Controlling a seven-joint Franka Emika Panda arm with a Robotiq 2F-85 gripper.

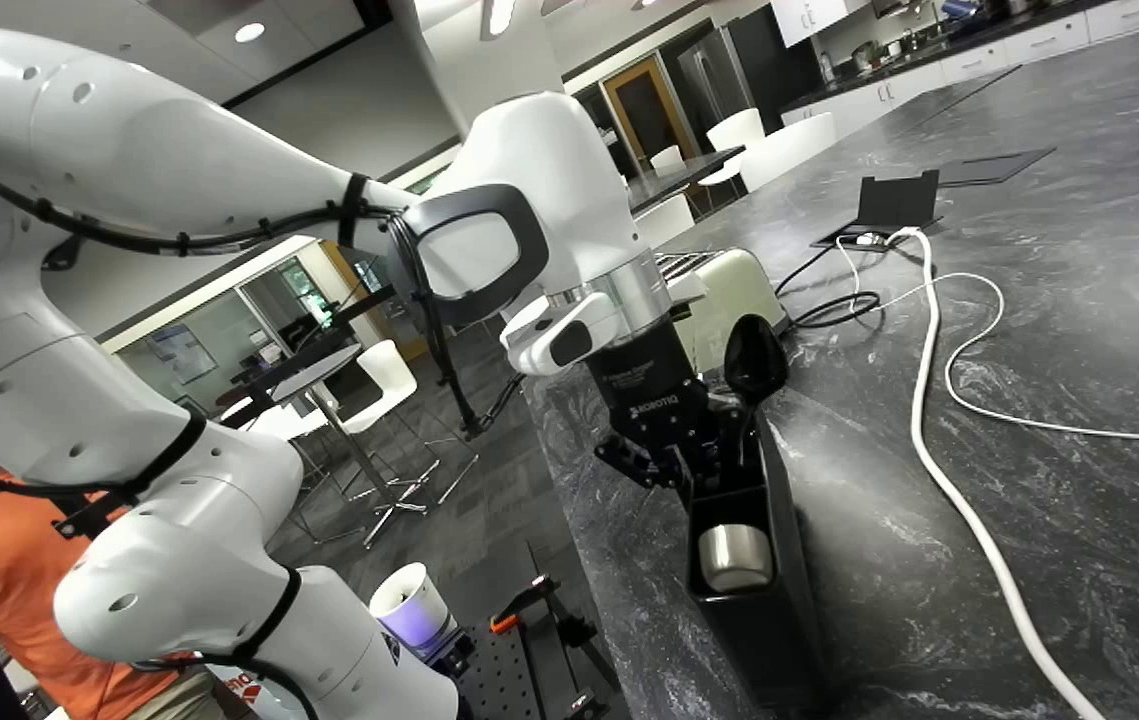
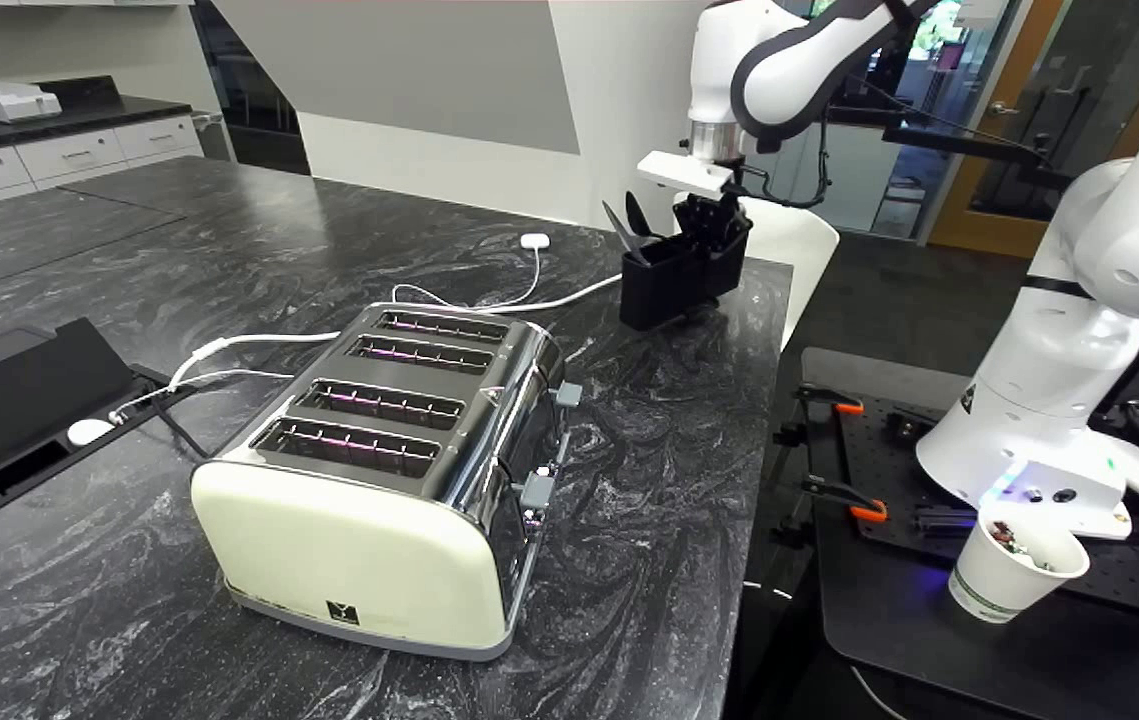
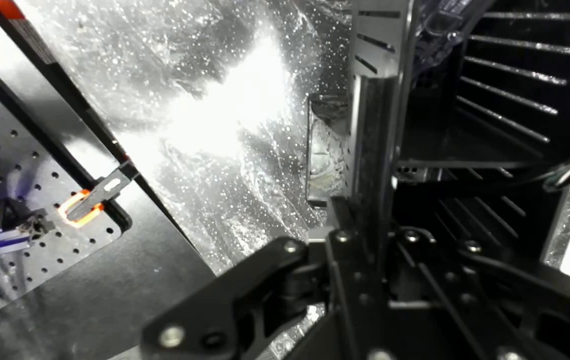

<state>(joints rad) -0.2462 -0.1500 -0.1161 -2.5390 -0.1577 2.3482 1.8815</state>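
A tall black slotted holder (image 1: pixel 764 640) stands upright near the counter's edge in both exterior views. My gripper (image 3: pixel 376 242) comes down from above and is shut on the holder's side wall (image 3: pixel 377 120), which runs between the two fingers in the wrist view. A shiny steel cylinder (image 1: pixel 734 555) sits in the near compartment. Out of another part rises a dark spoon (image 1: pixel 755 360), right beside the gripper, and in an exterior view a grey flat utensil (image 2: pixel 619 230) leans next to it. The fingertips are mostly hidden against the dark wall. Whether the holder's base touches the counter I cannot tell.
A cream four-slot toaster (image 2: pixel 349 555) is on the dark counter (image 2: pixel 649 480). White cables (image 1: pixel 929 400) lie beside the holder, leading to an open black socket box (image 2: pixel 29 400). Paper cup (image 2: pixel 1014 560) and clamps (image 2: pixel 849 500) are on the robot's stand. A person in orange (image 1: pixel 9 580) is behind the arm.
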